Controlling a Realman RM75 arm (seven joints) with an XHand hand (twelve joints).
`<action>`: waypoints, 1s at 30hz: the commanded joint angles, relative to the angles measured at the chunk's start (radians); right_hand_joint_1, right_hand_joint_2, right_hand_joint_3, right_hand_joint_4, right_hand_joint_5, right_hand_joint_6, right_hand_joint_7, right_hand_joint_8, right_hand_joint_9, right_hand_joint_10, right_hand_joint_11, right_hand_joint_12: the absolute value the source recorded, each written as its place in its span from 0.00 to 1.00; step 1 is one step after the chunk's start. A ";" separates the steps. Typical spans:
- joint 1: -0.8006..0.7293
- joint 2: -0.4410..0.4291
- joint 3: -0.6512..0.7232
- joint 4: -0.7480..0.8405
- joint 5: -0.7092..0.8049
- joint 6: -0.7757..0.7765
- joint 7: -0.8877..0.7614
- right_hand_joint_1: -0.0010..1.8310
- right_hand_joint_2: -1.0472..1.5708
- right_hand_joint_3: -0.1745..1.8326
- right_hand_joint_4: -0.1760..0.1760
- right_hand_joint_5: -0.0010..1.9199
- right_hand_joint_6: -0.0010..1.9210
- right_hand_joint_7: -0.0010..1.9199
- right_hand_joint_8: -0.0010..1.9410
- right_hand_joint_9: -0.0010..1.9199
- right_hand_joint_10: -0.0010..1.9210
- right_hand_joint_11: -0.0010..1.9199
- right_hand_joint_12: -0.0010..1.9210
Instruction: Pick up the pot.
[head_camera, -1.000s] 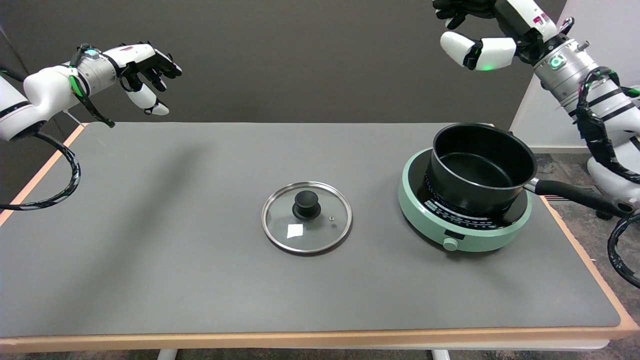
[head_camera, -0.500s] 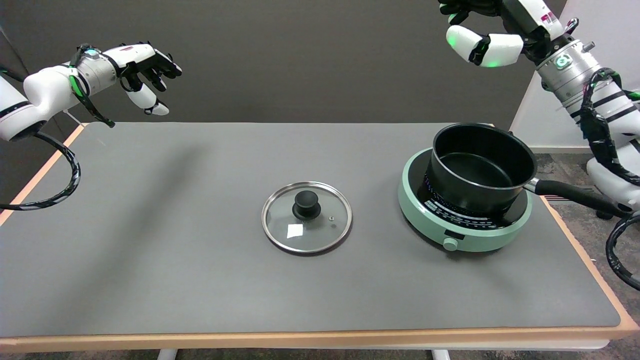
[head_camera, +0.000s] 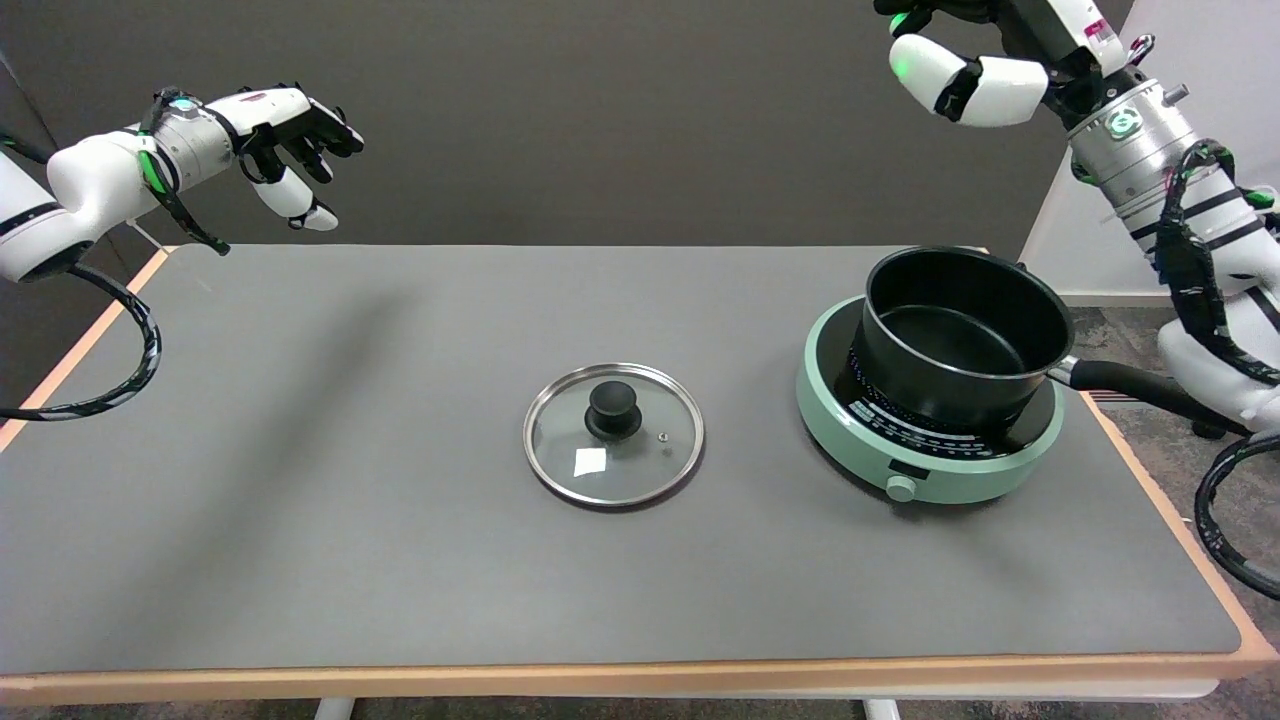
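On the table (head_camera: 400, 560), the pot (head_camera: 960, 335) points its handle right.

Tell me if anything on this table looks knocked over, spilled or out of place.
Nothing stands out. The pot sits upright and empty on the green cooktop, its handle pointing past the table's right edge. The glass lid lies flat on the mat, knob up, apart from the pot.

A grey-topped table (head_camera: 400, 560) with a wood edge stands before a dark wall (head_camera: 600, 120).
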 joint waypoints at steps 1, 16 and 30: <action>-0.035 -0.065 0.048 0.080 0.005 -0.015 -0.004 0.40 0.65 0.51 0.61 0.27 0.12 0.32 0.11 0.33 0.21 0.27 0.60; -0.045 -0.090 0.052 0.129 0.001 -0.039 -0.004 0.40 0.64 0.54 0.60 0.28 0.12 0.33 0.10 0.33 0.24 0.26 0.61; -0.042 -0.094 0.051 0.124 0.003 -0.031 0.002 0.41 0.64 0.53 0.60 0.28 0.12 0.33 0.10 0.33 0.24 0.27 0.62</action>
